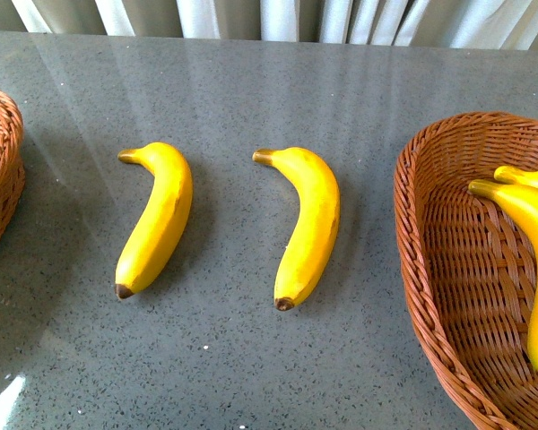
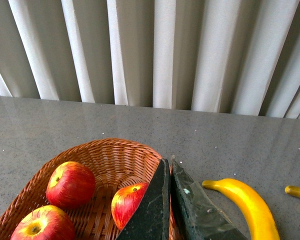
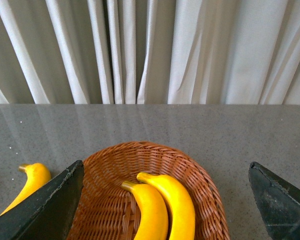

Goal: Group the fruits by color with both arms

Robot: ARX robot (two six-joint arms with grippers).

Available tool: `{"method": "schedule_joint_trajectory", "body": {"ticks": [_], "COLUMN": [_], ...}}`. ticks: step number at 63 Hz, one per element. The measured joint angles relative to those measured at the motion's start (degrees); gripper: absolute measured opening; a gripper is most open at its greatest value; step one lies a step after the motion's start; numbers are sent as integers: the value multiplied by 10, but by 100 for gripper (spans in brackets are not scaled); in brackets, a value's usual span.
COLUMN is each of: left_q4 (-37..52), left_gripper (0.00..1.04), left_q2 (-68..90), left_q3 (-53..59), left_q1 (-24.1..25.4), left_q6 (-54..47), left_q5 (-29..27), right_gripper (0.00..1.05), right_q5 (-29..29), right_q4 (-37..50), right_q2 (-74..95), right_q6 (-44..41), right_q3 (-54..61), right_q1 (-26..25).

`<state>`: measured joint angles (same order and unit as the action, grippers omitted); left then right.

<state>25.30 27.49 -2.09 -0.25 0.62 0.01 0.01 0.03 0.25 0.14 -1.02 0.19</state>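
Pressed together with nothing between them, the left gripper hangs over the edge of a wicker basket, with three apples just beyond its tips. The right gripper is spread wide above a second basket holding two bananas. Two loose bananas lie on the table between the grippers.

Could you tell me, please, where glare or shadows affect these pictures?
Front view: the glossy table mirrors the curtain as pale streaks at its far side, with a bright glare patch at its near left corner; the left banana and the middle banana cast soft shadows to their right. Left wrist view: the same faint streaks, all sharp. Right wrist view: even light, no glare patch.
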Motion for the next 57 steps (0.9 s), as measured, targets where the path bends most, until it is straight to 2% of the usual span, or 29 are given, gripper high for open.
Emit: {"method": "schedule_joint_trajectory", "body": {"ticks": [45, 50, 57], "left_q4": [-152, -243, -253], "left_gripper": [2, 2, 2], "left_q2": [-174, -246, -264], "left_q3": [14, 14, 14], "left_q1": [0, 0, 1], "left_q6": [0, 0, 0], "left_q5": [0, 0, 0], "right_gripper": [96, 96, 96], "right_q5": [0, 0, 0], "right_q4": [0, 0, 0], "right_q2": [0, 0, 0], "right_q6": [0, 0, 0], "right_q3": [0, 0, 0], "right_q1": [0, 0, 0]}}
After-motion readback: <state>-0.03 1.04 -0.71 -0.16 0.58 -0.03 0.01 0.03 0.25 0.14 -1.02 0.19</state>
